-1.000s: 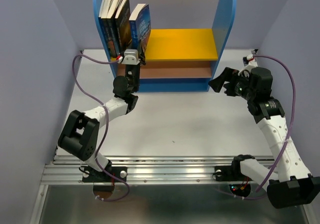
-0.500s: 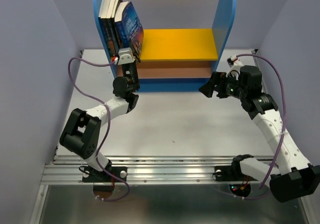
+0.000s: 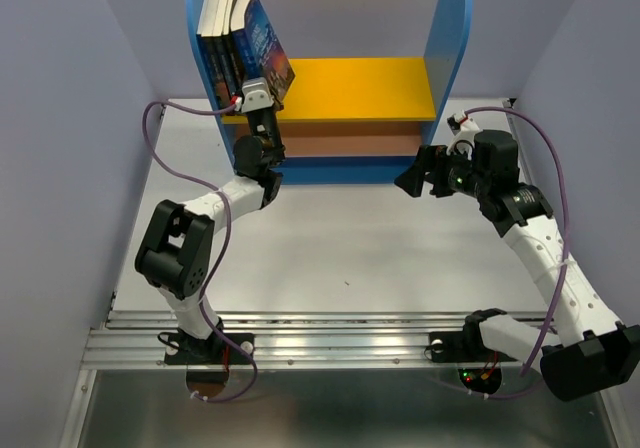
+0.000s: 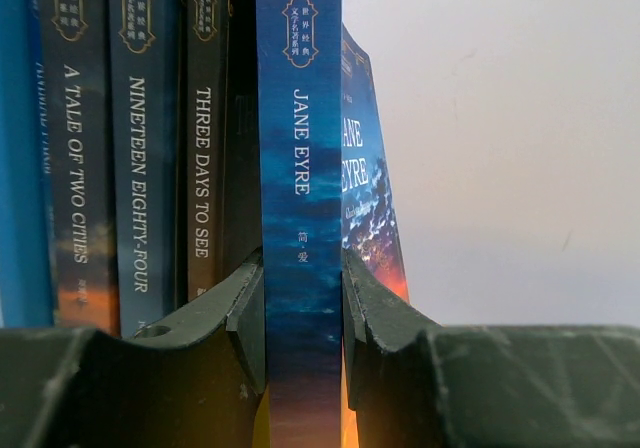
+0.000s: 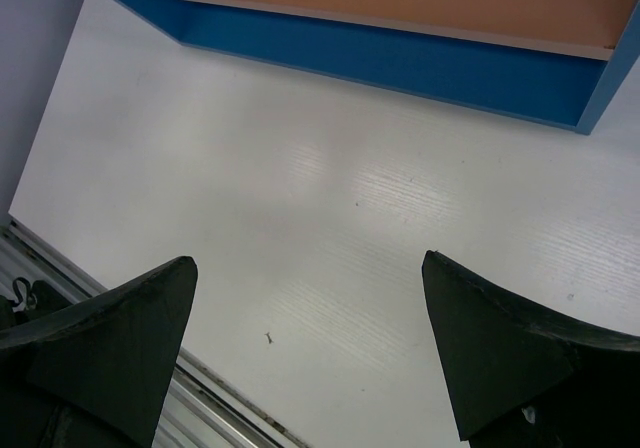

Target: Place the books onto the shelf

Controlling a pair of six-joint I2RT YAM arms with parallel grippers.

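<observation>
Left claw (image 3: 258,96) pinches the sunset book (image 4: 298,168) beside four books (image 4: 130,168) on the shelf (image 3: 360,88); right claw (image 5: 310,298) spread before the shelf.

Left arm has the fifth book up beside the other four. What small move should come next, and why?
Probably nudge Jane Eyre left until it stands flush against Three Days to See. The left gripper is shut on its spine, but the top view shows the book tilting right, away from the others, so releasing now might let it topple.
</observation>
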